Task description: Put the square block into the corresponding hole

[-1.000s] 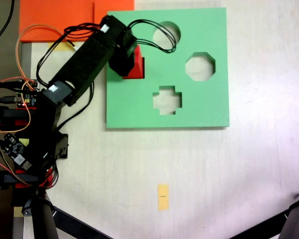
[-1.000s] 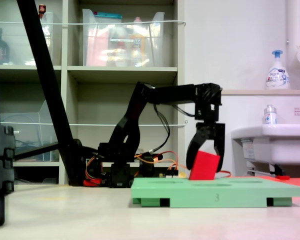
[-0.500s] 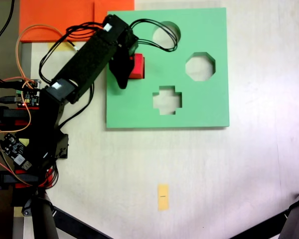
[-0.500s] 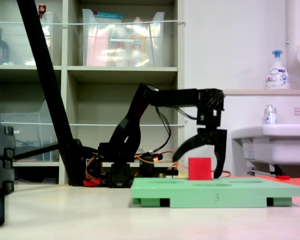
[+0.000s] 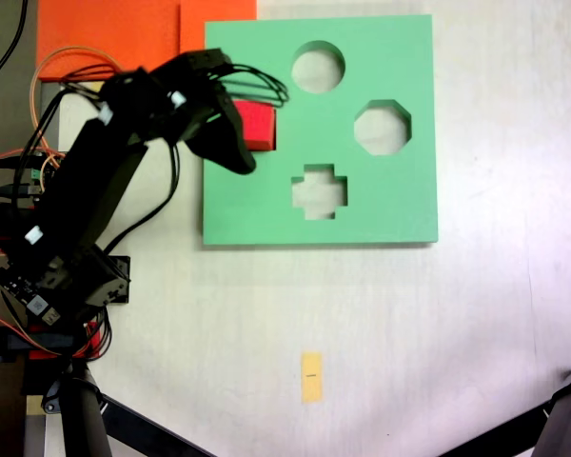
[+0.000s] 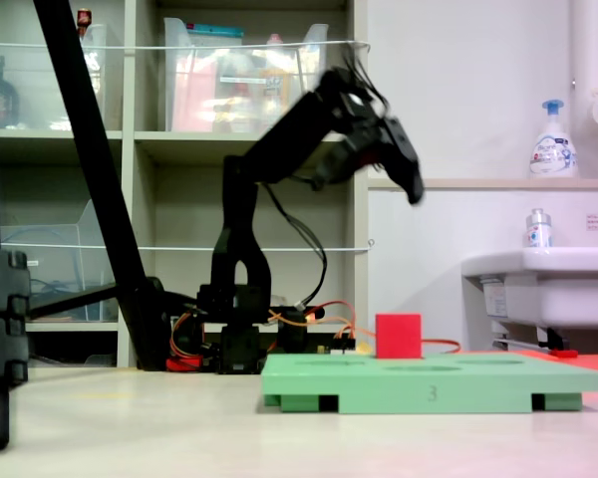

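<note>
I see the tool [image 6: 404, 164] raised high above the green foam board [image 6: 434, 378] in the second exterior view, with nothing between its fingers; it is blurred, so I cannot tell if the jaws are apart or together; the square block [image 5: 253, 127] is below the tool and toward the first exterior view's right of it, clearly apart; it sits in the corresponding hole [image 5: 270, 129] near the board's left edge in the first exterior view; in the second exterior view the block stands upright and level, its upper part above the board's top; it is a small bright red cube with smooth plain faces; I judge the placing is done, so the arm only needs to go away
</note>
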`<state>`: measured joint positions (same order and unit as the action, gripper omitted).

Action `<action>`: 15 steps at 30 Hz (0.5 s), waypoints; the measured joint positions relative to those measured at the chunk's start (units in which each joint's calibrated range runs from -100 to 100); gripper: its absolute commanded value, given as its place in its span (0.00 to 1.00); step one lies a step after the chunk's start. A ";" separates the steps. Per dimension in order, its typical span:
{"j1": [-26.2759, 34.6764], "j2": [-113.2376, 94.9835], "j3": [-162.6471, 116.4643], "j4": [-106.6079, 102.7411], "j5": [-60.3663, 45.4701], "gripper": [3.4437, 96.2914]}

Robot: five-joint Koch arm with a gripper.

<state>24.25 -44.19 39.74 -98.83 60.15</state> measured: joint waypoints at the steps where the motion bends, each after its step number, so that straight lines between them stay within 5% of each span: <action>1: -1.42 -4.92 0.00 0.00 -3.86 0.49; 6: -7.52 -29.69 0.00 -0.49 -32.82 0.56; 15: -22.91 -36.11 -12.64 14.29 -40.34 0.53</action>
<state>1.34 -80.30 27.09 -84.53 19.80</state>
